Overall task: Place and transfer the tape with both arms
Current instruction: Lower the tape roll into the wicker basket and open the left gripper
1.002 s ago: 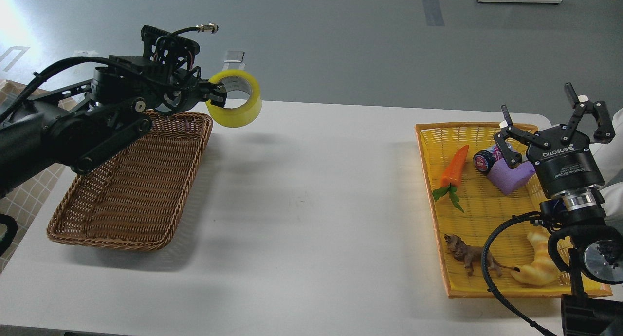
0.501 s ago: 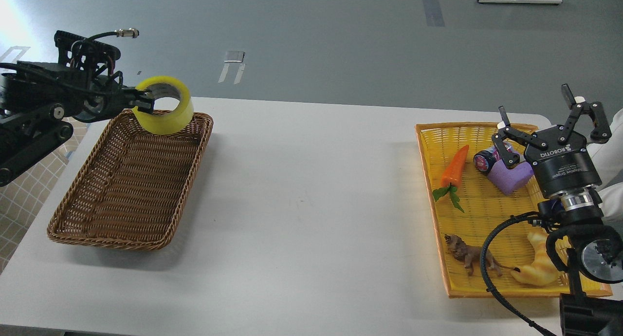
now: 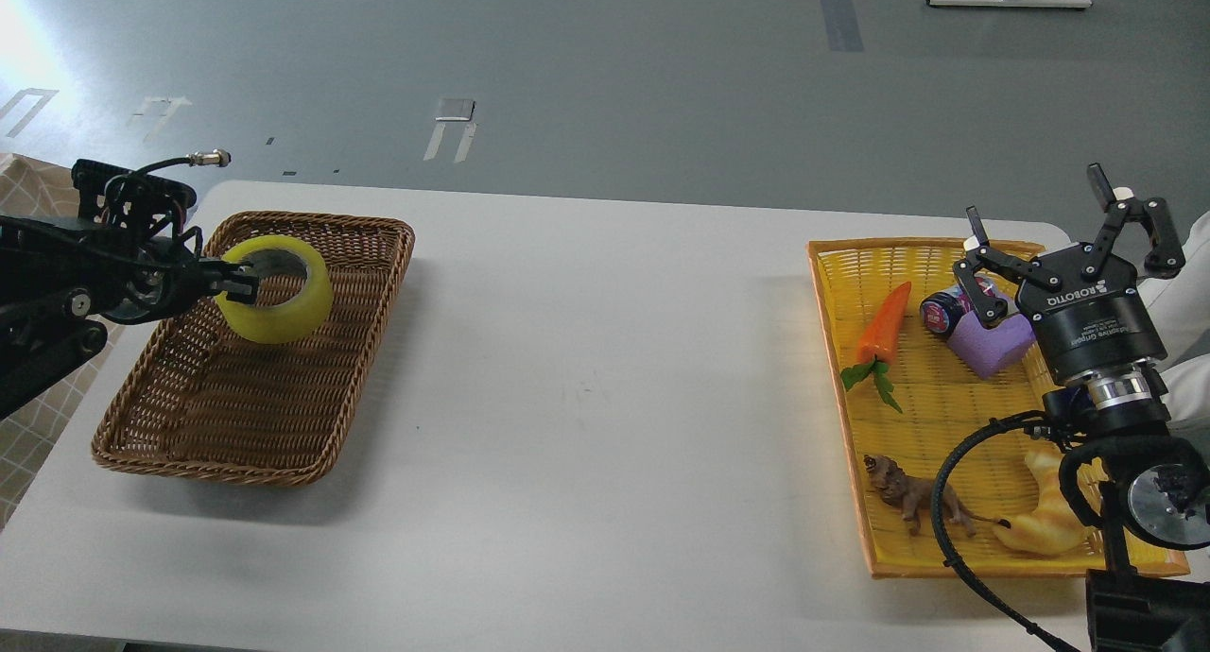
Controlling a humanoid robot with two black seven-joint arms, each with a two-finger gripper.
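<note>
— Most of the carrying looks finished, does it not?
— So it is judged. The tape (image 3: 275, 289) is held over the far part of the brown wicker basket (image 3: 248, 449) at the left of the table (image 3: 605, 350), and it is pinched by the left gripper (image 3: 236, 282), whose fingers are closed on the roll's wall, one inside the core and one outside.
— Has it been set down?
— That cannot be told for certain; the roll appears low in the basket, but contact with the weave is not clearly shown. Release is what seems left.
— And the other arm?
— The right gripper (image 3: 1068, 246) is seen at the far right, above the yellow tray (image 3: 841, 368), with its fingers spread wide and nothing between them. It is well apart from the tape.
— What lies in that tray?
— A toy carrot (image 3: 883, 326), a purple piece (image 3: 993, 342), a small lion figure (image 3: 903, 489) and a croissant toy (image 3: 1045, 512); none is being touched.
</note>
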